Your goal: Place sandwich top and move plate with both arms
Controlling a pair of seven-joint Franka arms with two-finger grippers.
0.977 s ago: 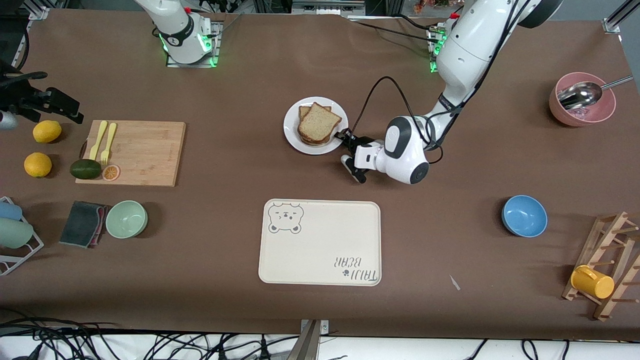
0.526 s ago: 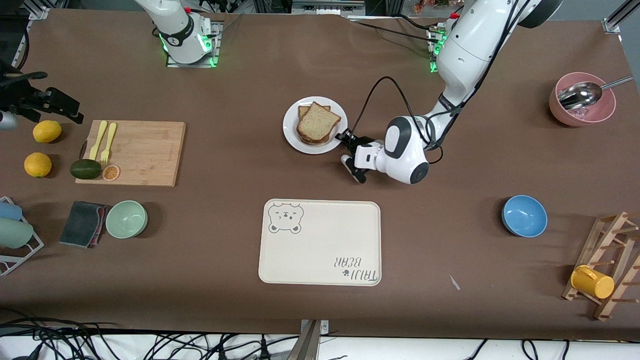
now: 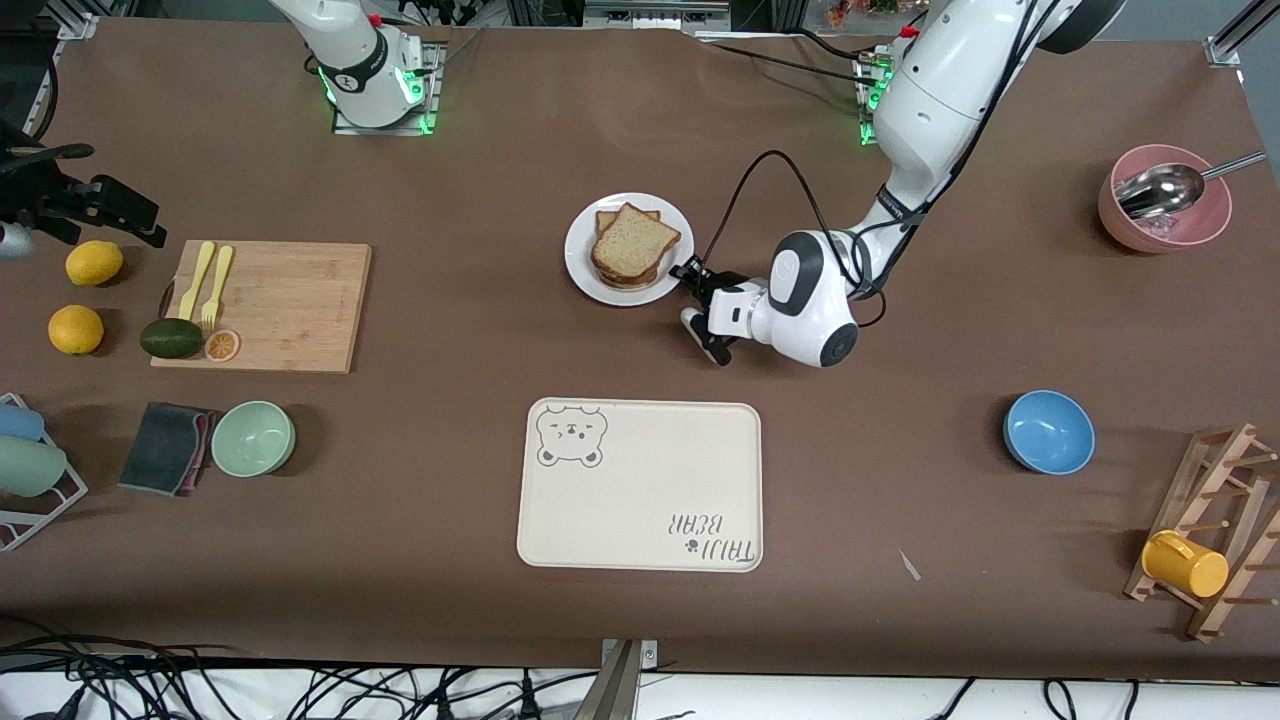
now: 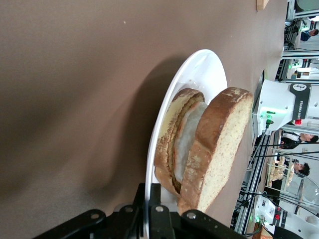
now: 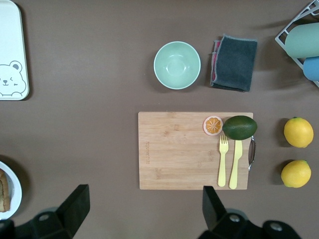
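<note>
The white plate (image 3: 588, 272) sits mid-table and holds a sandwich. The sandwich top (image 3: 637, 243), a speckled brown slice, lies skewed on the lower bread and filling. My left gripper (image 3: 686, 273) is low at the plate's edge toward the left arm's end and is shut on the rim. In the left wrist view the fingers (image 4: 160, 211) clamp the plate (image 4: 199, 69) rim, with the sandwich top (image 4: 219, 139) just past them. My right gripper (image 5: 144, 199) is open and empty, high over the table by the wooden cutting board (image 5: 179, 149).
The cream bear-print tray (image 3: 640, 490) lies nearer the front camera than the plate. The cutting board (image 3: 290, 300) with a fork, a knife and an avocado, two lemons (image 3: 76, 328) and a green bowl (image 3: 252, 437) are toward the right arm's end. A blue bowl (image 3: 1048, 431) and pink bowl (image 3: 1165, 215) are toward the left arm's end.
The plate with the sandwich and my left gripper have barely moved. The right arm has not visibly moved.
</note>
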